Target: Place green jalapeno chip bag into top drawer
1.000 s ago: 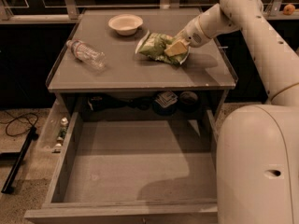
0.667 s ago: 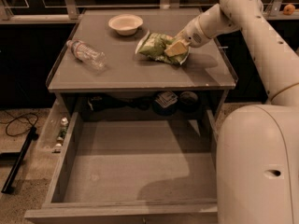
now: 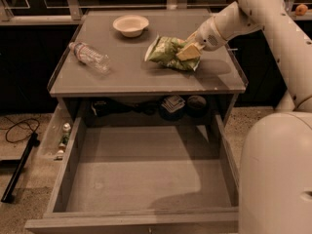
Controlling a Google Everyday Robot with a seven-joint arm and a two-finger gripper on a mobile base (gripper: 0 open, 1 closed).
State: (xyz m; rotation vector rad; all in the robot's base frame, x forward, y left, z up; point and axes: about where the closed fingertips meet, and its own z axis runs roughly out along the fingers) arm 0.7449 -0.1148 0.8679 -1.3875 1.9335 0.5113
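The green jalapeno chip bag point(image 3: 165, 51) hangs just over the grey cabinet top point(image 3: 131, 74), right of centre. My gripper point(image 3: 189, 52) reaches in from the right and is shut on the bag's right end, with a yellowish finger point(image 3: 186, 53) lying across it. The bag is held just off the surface. The top drawer point(image 3: 146, 179) stands pulled wide open below the cabinet top, its flat grey bottom bare.
A clear plastic water bottle point(image 3: 90, 56) lies on its side at the left of the top. A white bowl point(image 3: 130, 24) stands at the back. Small dark items point(image 3: 173, 104) sit in the recess behind the drawer. My white base point(image 3: 275, 174) stands at the right. A cable point(image 3: 19, 130) lies on the floor at the left.
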